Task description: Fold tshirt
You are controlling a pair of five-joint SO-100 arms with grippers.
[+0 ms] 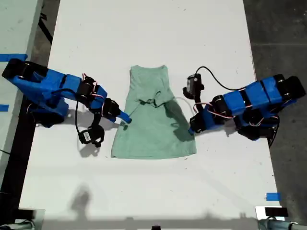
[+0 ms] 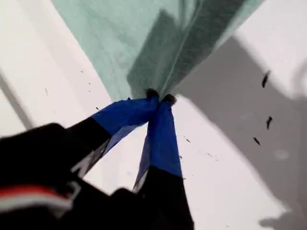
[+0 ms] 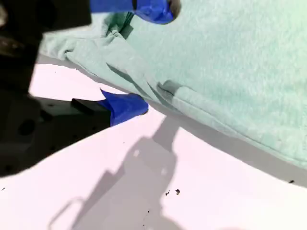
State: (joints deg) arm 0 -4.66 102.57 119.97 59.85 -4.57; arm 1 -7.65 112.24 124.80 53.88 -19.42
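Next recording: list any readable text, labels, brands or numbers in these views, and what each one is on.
None is readable in any view.
tshirt: plain, no print or readable tag.
Both blue arms, first pincer and second pincer included: no legible markings.
Blue tape strips by the white table: blank.

No readable text, labels, numbers or signs

1. Bright overhead light bleaches the white tabletop (image 1: 153,191) almost to glare.
2. Both arms cast soft grey shadows onto it.
3. The exterior view is sharp.
4. Both wrist views blur close up.
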